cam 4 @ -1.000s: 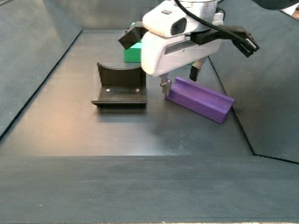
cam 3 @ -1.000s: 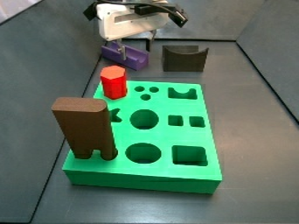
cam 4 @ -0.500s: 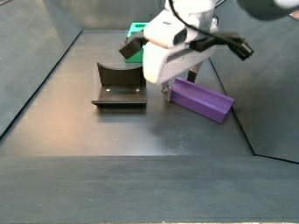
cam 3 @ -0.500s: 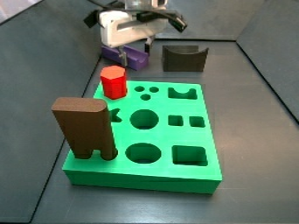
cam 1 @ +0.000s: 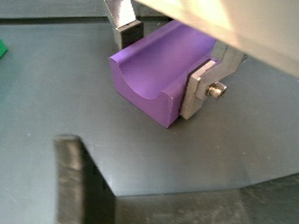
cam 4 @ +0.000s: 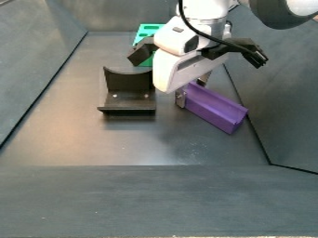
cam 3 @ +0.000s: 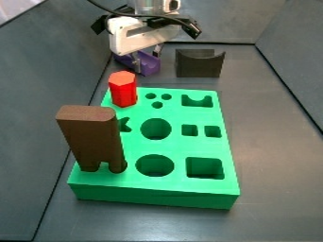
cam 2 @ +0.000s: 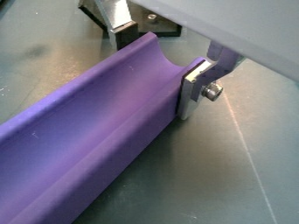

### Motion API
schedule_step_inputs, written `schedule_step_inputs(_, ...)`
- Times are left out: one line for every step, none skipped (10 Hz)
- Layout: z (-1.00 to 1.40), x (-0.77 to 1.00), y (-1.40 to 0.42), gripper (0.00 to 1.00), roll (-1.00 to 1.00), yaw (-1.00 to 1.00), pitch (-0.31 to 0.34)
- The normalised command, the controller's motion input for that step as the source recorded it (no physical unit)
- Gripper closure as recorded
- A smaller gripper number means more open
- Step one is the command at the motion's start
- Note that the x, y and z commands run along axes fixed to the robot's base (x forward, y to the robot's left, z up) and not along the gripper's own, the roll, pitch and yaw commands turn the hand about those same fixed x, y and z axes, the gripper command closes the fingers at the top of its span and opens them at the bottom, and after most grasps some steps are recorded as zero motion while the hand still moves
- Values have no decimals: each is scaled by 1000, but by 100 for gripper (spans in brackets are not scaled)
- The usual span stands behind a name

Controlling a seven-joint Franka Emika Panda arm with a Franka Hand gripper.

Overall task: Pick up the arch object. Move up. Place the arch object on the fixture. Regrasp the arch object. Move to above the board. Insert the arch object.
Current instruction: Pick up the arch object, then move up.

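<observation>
The purple arch object [cam 1: 156, 77] lies on the floor with its notch facing up. It also shows in the wrist view [cam 2: 105, 131] and in both side views [cam 3: 149, 65] [cam 4: 218, 110]. My gripper [cam 1: 162, 54] is down over one end of it, also seen in the wrist view [cam 2: 156, 54] and both side views [cam 3: 144, 55] [cam 4: 187, 93]. The jaws are closing and straddle the block. One finger [cam 1: 200, 88] rests against its side; the opposite finger [cam 1: 124, 24] rests against the other side. The dark fixture [cam 3: 198, 62] [cam 4: 125, 93] stands beside it. The green board [cam 3: 190, 181] lies nearer the camera.
A red hexagonal peg [cam 3: 123, 89] and a tall brown block [cam 3: 89, 138] stand in the board's left side. Grey walls enclose the floor; the arch object lies close to one wall [cam 4: 267, 112]. The board's corner [cam 4: 144, 37] shows behind the gripper.
My gripper has come down over the end of the arch object, so its fingers now sit on either side of it. The arch object has shifted slightly.
</observation>
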Motion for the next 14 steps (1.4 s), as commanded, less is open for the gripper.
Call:
schedule_step_inputs(0,0,0,100,0,0,0)
schedule_step_inputs(0,0,0,100,0,0,0)
schedule_step_inputs(0,0,0,100,0,0,0)
schedule_step_inputs(0,0,0,100,0,0,0)
schedule_step_inputs(0,0,0,100,0,0,0)
schedule_step_inputs(0,0,0,100,0,0,0)
schedule_step_inputs(0,0,0,100,0,0,0)
schedule_step_inputs(0,0,0,100,0,0,0)
schedule_step_inputs(833,0,0,100,0,0,0)
schedule_step_inputs(781,-40,-72,100,-12,25,32)
schedule_step_inputs(687,-49,-62,100,-14,31,51)
schedule_step_inputs(522,-24,-33,100,-15,34,64)
schedule_step_inputs(378,-12,-26,100,-19,33,66)
schedule_step_inputs(276,-10,-22,100,-20,32,60)
